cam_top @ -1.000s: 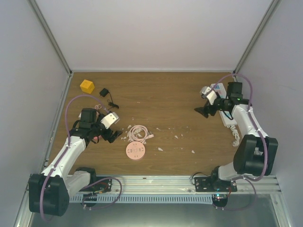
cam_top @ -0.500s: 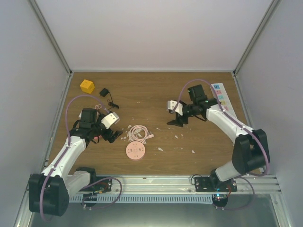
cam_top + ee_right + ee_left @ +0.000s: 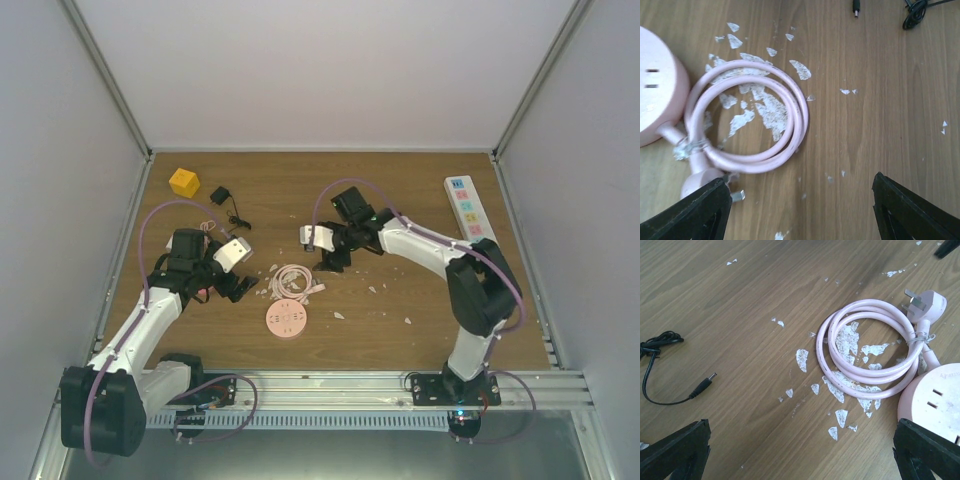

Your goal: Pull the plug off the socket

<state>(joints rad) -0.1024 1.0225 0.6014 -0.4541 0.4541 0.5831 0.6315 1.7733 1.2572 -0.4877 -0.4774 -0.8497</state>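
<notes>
A round pink socket (image 3: 287,320) lies on the wooden table with its pink cable (image 3: 290,279) coiled beside it. The pink plug (image 3: 317,289) lies loose on the table, prongs bare. My right gripper (image 3: 335,262) is open just right of the coil. In the right wrist view the right gripper (image 3: 800,210) hangs over bare wood, with the plug (image 3: 702,185) by its left finger, the cable (image 3: 752,120) and the socket (image 3: 655,85). My left gripper (image 3: 240,288) is open left of the coil. The left wrist view shows the left gripper (image 3: 800,455), plug (image 3: 926,304), cable (image 3: 870,345) and socket (image 3: 935,400).
A white power strip (image 3: 467,205) lies at the back right. A black adapter (image 3: 219,194) with a thin lead and a yellow cube (image 3: 183,182) sit at the back left. Its barrel connector (image 3: 702,385) lies near my left gripper. White flecks (image 3: 372,290) litter the wood.
My right arm has swung left from the power strip across the table to the pink coil. The left arm has not moved.
</notes>
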